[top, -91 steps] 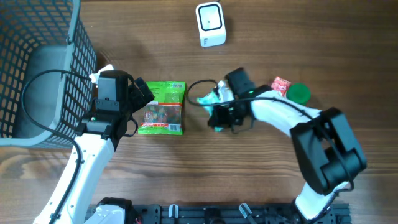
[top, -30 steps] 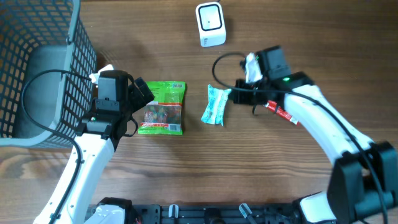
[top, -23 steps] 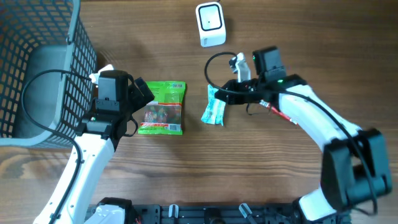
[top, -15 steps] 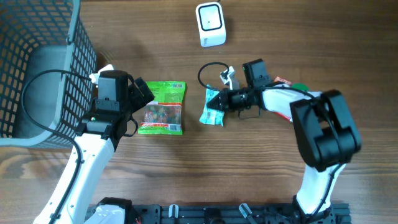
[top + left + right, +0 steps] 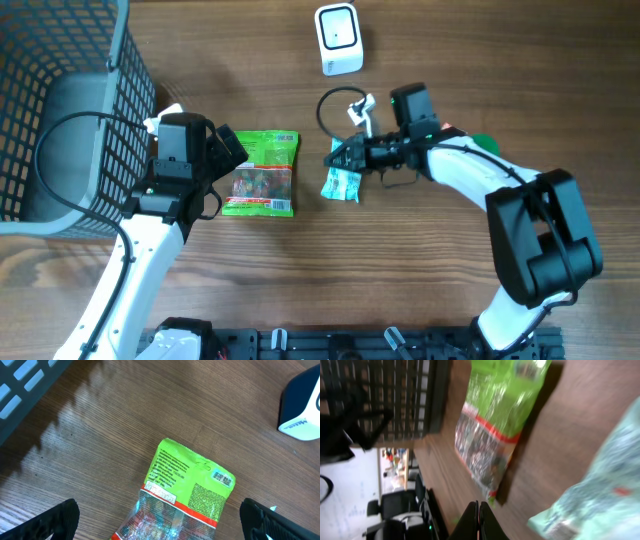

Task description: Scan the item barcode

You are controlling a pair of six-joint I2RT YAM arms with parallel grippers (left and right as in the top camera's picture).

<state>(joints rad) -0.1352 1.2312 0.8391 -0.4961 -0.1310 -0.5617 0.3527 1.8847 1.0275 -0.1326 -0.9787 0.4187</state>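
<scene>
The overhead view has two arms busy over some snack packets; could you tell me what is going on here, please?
An item-scanning job is under way. The left gripper hangs open over the green packet, which lies flat with its barcode facing up. The right gripper is shut, its tip at the upper end of the teal packet, apparently not gripping it. The white scanner stands beyond both packets, so nothing is being scanned yet.
</scene>
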